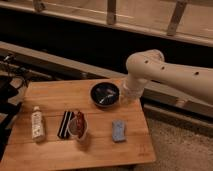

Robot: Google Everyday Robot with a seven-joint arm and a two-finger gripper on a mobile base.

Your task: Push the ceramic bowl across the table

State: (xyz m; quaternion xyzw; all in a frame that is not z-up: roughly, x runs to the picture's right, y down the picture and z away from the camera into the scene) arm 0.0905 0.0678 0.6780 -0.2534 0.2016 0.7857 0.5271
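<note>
The ceramic bowl (104, 94) is round, shallow and glossy dark, with pale glints inside. It sits on the light-brown wooden table (55, 92) near the far right edge. My white arm reaches in from the right and bends down near the bowl. The gripper (121, 97) is well above the table, mostly hidden behind the wrist. Whether it touches the bowl I cannot tell.
A small white cup (77, 129) with reddish contents stands at front centre. A dark striped packet (65, 124) lies beside it. A pale bottle (37, 123) lies at the left. A blue sponge (118, 130) lies at the front right. A dark ledge and railing run behind the table.
</note>
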